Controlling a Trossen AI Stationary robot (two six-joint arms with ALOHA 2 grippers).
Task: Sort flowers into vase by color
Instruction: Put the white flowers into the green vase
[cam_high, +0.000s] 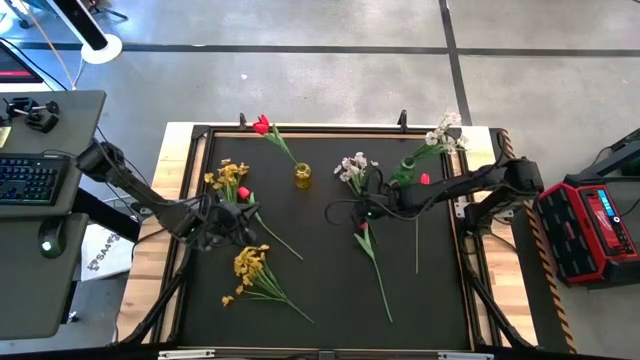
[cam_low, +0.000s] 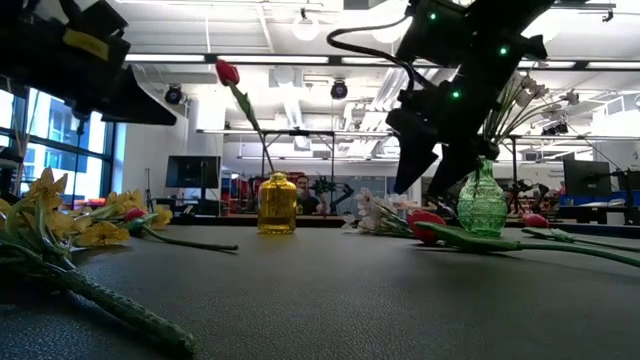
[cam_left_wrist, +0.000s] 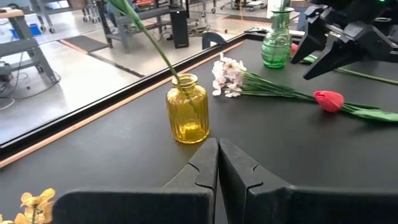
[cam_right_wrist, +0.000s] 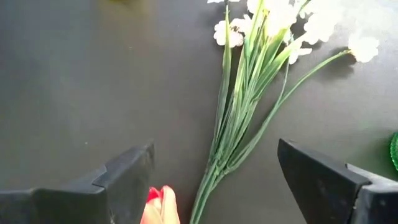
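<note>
A yellow vase (cam_high: 303, 176) holds one red tulip (cam_high: 262, 125). A green vase (cam_high: 405, 170) holds a white spray (cam_high: 445, 135). On the mat lie another white spray (cam_right_wrist: 249, 81), a red tulip (cam_high: 363, 228) just beside its stem, a second tulip (cam_high: 425, 179), a third (cam_high: 243, 192), and two yellow sprays (cam_high: 228, 178) (cam_high: 250, 265). My right gripper (cam_right_wrist: 214, 162) hangs open above the lying white spray's stems, touching nothing, with the tulip bud (cam_right_wrist: 158, 205) by one finger. My left gripper (cam_left_wrist: 217, 149) is shut and empty between the yellow sprays, facing the yellow vase (cam_left_wrist: 188, 109).
The black mat (cam_high: 330, 290) sits in a wooden-edged frame. Clamps stand on the far edge. A red case (cam_high: 590, 225) lies off the table's right side, and a desk with a keyboard (cam_high: 30, 180) off its left. The mat's near middle is bare.
</note>
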